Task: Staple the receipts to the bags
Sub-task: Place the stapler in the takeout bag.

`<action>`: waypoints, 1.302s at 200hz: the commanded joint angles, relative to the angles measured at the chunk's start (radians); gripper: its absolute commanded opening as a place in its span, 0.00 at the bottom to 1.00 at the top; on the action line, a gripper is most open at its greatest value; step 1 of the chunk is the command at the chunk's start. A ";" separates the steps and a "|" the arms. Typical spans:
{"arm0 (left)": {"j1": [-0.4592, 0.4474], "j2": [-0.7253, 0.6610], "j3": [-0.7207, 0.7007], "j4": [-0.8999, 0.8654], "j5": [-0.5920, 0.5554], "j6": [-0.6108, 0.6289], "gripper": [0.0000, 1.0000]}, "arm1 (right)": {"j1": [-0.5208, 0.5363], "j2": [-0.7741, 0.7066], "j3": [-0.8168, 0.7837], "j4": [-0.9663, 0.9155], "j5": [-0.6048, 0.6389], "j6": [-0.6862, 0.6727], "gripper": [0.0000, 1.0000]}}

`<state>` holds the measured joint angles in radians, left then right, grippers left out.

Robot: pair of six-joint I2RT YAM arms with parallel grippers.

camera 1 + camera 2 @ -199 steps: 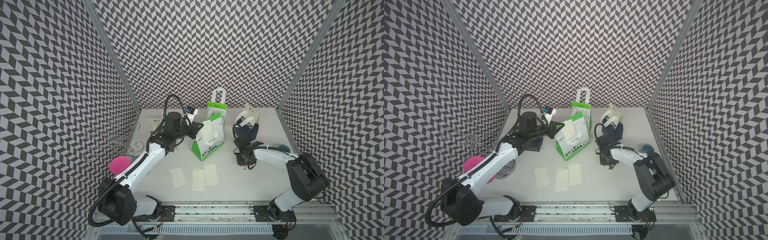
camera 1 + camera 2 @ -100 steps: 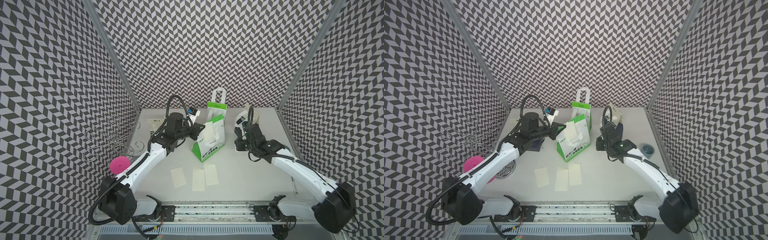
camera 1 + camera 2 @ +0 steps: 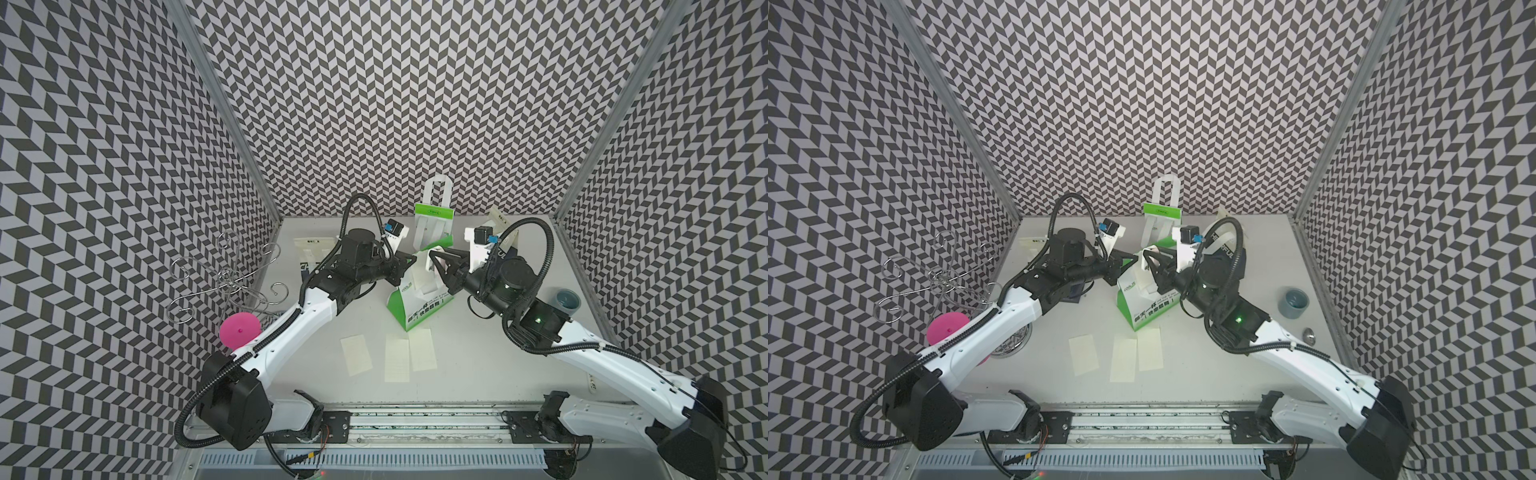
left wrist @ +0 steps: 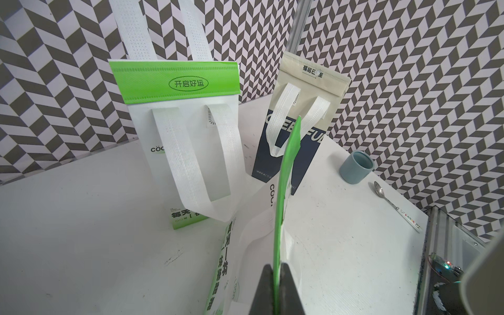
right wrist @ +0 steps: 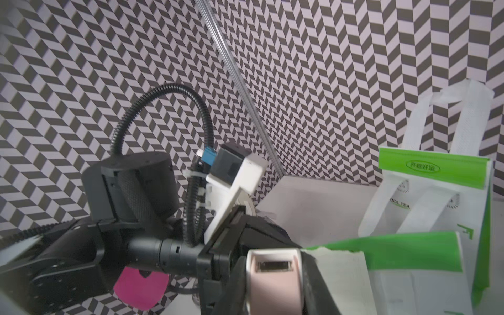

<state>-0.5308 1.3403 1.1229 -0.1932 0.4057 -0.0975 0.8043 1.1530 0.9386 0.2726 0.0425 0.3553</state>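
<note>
A green-and-white bag [image 3: 419, 301] [image 3: 1144, 305] leans at the table's middle. My left gripper [image 3: 411, 262] [image 4: 276, 266] is shut on its green top edge [image 4: 286, 169]. A receipt [image 5: 341, 275] lies against that top flap. My right gripper [image 3: 434, 254] [image 5: 275, 283] is shut on a pink stapler [image 5: 274, 289], whose nose is still higher than the flap beside the receipt. Three more receipts [image 3: 356, 355] [image 3: 397, 359] [image 3: 422, 349] lie flat in front of the bag. Behind stand a second green-and-white bag [image 4: 180, 136] [image 3: 434, 220] and a navy-and-cream bag [image 4: 305, 163].
Another navy-and-cream bag [image 3: 311, 253] lies flat under my left arm at the back left. A blue-grey cup [image 3: 1293, 303] and a spoon [image 3: 1308, 336] sit by the right wall. A wire stand [image 3: 942, 278] and a pink disc [image 3: 946, 328] are at the left.
My right arm has lifted from low over the front right of the table and reached across to the bag's top with the stapler. The left gripper keeps its hold on the bag.
</note>
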 commanded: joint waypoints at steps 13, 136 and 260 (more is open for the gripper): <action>-0.034 -0.031 0.034 -0.010 -0.077 0.027 0.00 | 0.006 0.060 0.015 0.285 -0.005 -0.001 0.12; -0.067 -0.089 0.001 0.037 -0.083 0.043 0.00 | 0.005 0.206 0.030 0.417 0.106 0.008 0.10; -0.080 -0.082 0.008 0.025 -0.104 0.050 0.00 | 0.005 0.216 0.049 0.361 0.135 -0.022 0.09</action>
<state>-0.6056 1.2736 1.1221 -0.1886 0.3077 -0.0612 0.8047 1.3628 0.9699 0.6041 0.1680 0.3420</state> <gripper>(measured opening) 0.071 0.261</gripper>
